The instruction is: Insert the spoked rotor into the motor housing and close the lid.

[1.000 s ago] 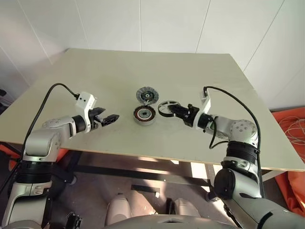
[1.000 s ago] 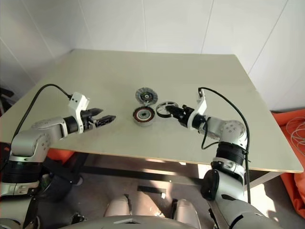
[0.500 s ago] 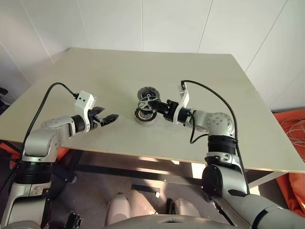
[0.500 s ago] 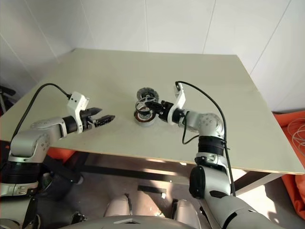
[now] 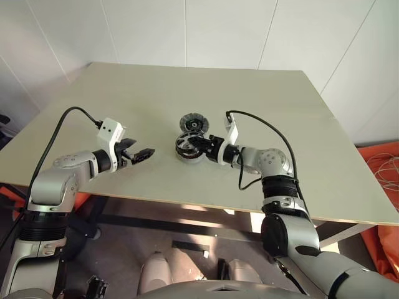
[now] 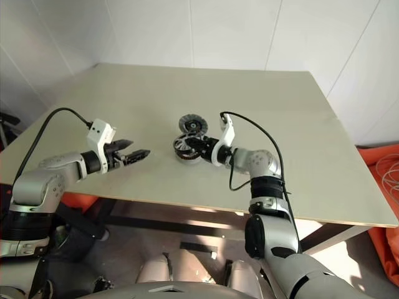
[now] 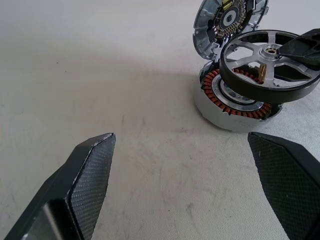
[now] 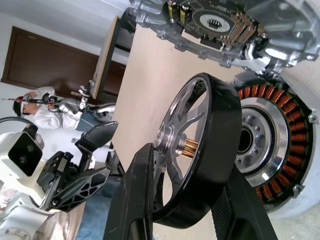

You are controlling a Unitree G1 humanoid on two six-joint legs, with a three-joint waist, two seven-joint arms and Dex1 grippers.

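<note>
Left wrist view: spoked rotor (image 7: 270, 65) above motor housing (image 7: 235, 102), upper right | right gripper (image 8: 187, 202) fingers clamp its rim; left gripper (image 7: 195, 187) open | centre hub, lower level.

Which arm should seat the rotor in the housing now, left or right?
Right, most likely. The right pincer already grips the spoked rotor by its rim and holds it just above the motor housing. The left pincer hangs open and empty, off to the housing's side.
</note>
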